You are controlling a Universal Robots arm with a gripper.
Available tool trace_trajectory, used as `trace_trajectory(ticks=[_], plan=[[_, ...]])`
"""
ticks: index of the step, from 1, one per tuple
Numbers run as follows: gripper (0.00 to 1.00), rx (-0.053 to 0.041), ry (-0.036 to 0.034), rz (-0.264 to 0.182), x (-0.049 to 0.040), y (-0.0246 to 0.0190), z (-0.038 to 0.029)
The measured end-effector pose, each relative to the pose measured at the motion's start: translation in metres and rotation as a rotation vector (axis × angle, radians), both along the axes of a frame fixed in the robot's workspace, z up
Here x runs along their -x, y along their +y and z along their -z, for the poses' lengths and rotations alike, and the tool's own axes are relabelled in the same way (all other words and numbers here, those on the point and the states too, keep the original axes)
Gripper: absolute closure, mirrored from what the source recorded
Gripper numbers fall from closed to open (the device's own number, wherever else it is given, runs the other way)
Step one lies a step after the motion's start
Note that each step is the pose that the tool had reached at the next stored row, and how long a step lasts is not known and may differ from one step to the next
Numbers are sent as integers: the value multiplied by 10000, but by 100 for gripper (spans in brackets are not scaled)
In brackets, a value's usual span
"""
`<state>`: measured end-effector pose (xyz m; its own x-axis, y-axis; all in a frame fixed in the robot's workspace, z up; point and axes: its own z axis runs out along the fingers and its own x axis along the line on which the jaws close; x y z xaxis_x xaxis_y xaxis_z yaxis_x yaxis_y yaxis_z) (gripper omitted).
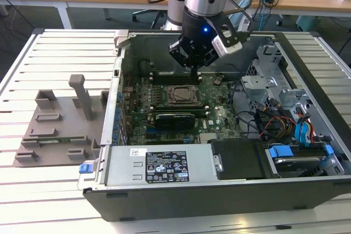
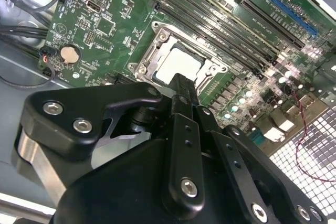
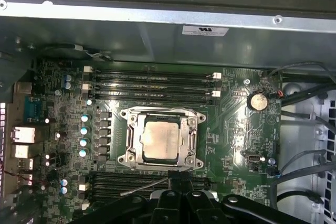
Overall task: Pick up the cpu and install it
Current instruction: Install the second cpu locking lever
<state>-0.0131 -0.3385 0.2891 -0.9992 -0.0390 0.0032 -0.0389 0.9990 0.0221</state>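
The cpu (image 3: 162, 140) sits in its socket (image 3: 160, 138); the tool (image 2: 182, 88) hovers above, fingers together, empty, its tips partly hidden.

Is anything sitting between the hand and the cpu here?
Nothing visible does. The cpu lies bare inside the socket frame on the motherboard, its top uncovered. In both wrist views the hand is above the board beside the socket, with open space between them.
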Motion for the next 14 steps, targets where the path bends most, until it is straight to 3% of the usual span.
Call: trace_trajectory(ticks=[8,12,14], plan=[[89,-108,0,1,0,-47,21],[89,-309,0,0,0,-86,43],[89,-414,0,2,2,-128,60]])
